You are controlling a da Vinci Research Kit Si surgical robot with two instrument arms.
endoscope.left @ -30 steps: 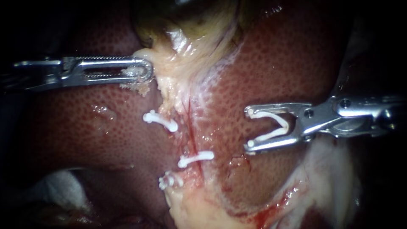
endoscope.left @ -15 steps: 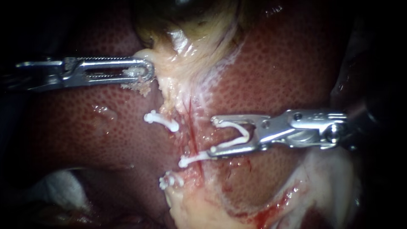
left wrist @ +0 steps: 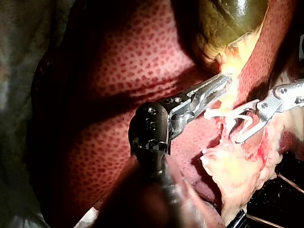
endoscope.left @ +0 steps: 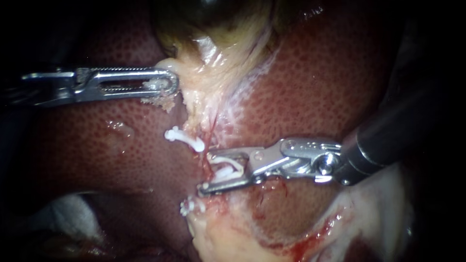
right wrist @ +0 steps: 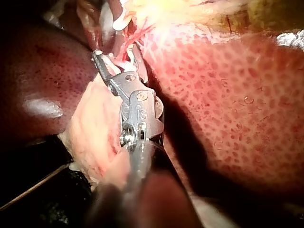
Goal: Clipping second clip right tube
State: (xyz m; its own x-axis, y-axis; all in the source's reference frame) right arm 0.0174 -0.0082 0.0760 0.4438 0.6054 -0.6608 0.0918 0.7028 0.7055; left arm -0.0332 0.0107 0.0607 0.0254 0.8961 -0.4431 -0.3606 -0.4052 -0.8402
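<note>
Coming in from nine o'clock, the left instrument (endoscope.left: 167,82) has its jaws pressed together on pale tissue (endoscope.left: 194,73) below the gallbladder (endoscope.left: 213,19). A set clip (endoscope.left: 184,138) lies at nine o'clock of the right tube (endoscope.left: 211,133). From three o'clock, the right instrument (endoscope.left: 206,172) pinches an open white clip (endoscope.left: 228,165), jaws apart, astride that tube.

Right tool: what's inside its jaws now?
A white clip, open, held by both jaws of the right tool, with the red tube at its mouth. Whether the tube is fully inside cannot be seen; the lower jaw hides what lies beneath it.
</note>
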